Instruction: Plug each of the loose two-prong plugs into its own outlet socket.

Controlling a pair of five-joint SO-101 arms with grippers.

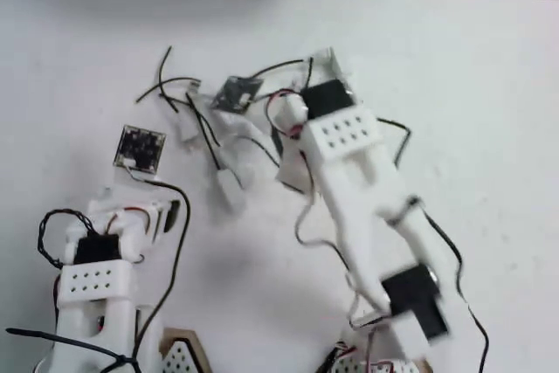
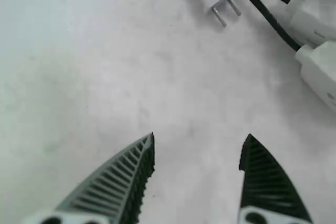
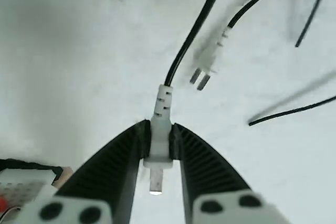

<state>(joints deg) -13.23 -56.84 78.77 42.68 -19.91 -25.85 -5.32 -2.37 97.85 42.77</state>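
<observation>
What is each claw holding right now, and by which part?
The right claw pinches a white plug by the sides of its body, cord leading away from the tips. The left claw is open, holding nothing.

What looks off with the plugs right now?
The white two-prong plug on its black cord sits backwards in the right gripper: prongs point toward the wrist, cord leads away. Inserting it so looks unlikely.

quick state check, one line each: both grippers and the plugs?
left gripper: open, empty, over the table.
right gripper: shut on held plug.
held plug: clamped between the fingers, not in a socket, prong end free.
loose plug: lying on the table, unplugged, ungripped.
</observation>
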